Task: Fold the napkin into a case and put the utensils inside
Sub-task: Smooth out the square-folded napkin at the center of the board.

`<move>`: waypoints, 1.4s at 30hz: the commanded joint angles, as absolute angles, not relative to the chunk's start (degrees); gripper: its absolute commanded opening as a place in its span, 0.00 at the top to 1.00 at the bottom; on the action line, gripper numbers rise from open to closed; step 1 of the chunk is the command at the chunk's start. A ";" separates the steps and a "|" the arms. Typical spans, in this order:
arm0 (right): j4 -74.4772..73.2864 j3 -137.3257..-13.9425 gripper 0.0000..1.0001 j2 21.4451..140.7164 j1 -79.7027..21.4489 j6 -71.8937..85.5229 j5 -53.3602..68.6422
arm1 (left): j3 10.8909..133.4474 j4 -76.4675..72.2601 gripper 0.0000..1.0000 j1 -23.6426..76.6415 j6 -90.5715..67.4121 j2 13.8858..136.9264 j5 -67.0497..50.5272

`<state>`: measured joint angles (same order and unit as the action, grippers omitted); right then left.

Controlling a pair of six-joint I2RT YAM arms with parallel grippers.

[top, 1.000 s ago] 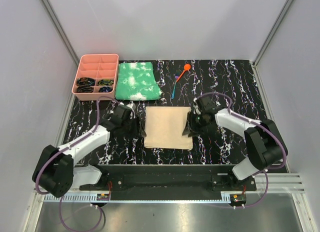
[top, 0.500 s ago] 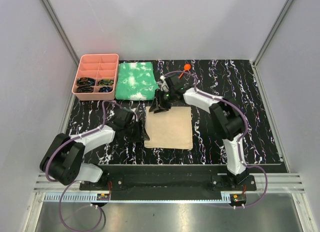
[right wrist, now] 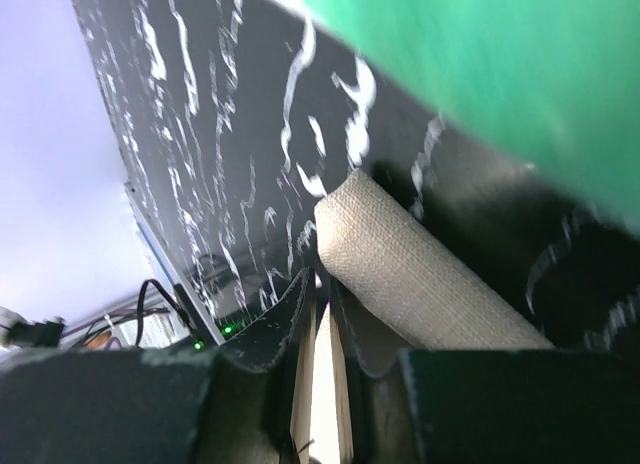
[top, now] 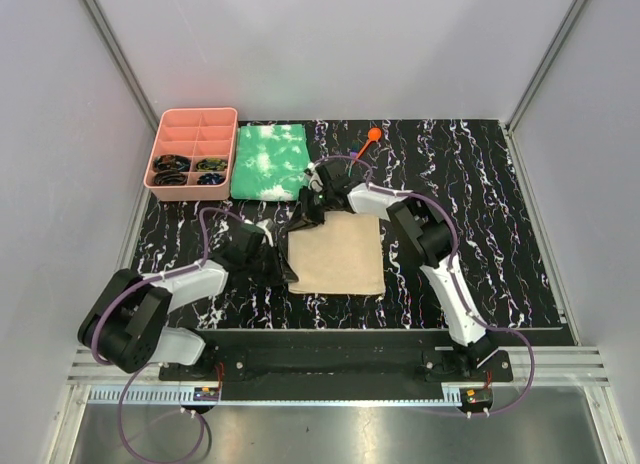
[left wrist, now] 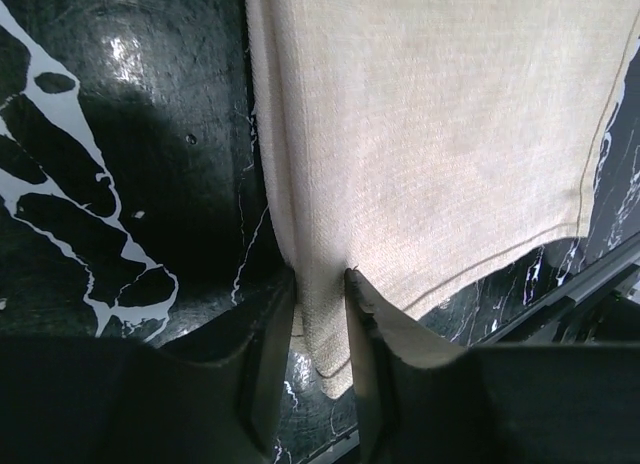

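1. The napkin (top: 337, 254) lies spread out on the dark marbled counter (top: 480, 204), about midway between the two arms, its left edge raised a little at both corners.
2. The left fingers (top: 283, 271) sit at the napkin's near-left corner. Seen from the left wrist, they are pinched together on the hem of the cloth (left wrist: 430, 134), and the rest of it stretches away flat.
3. The right fingers (top: 305, 212) are at the far-left corner. From the right wrist, they are closed on a thin edge of cloth, and beside them the napkin (right wrist: 400, 274) curls up into a soft roll.
4. The utensils (top: 372, 136) rest on the bare counter beyond the napkin's far edge, apart from it, the orange spoon's head farthest back.
5. A green-and-white cloth (top: 272, 162) lies just past the far-left corner, close to the right fingers.
6. A pink divided tray (top: 193, 117) stands at the back left, touching the green cloth's side, with dark items in its nearer compartments.
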<state>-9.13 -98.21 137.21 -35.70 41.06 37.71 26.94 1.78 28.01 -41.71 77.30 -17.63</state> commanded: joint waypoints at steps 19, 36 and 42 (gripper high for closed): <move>-12.31 -85.17 0.39 116.11 -27.43 36.74 35.95 | 44.63 14.26 0.60 27.77 -38.67 70.01 -19.22; -7.47 -69.35 0.62 115.49 -18.19 27.77 35.33 | 35.34 1.31 0.85 27.86 -38.94 89.31 -17.32; -10.54 -67.50 0.59 108.02 -18.02 26.28 34.72 | 35.51 7.38 0.77 28.48 -38.05 80.97 -19.68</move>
<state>-9.87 -68.12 114.65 -18.20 29.63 35.73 36.45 3.40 28.18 -39.79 86.91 -20.34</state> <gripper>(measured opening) 0.406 0.208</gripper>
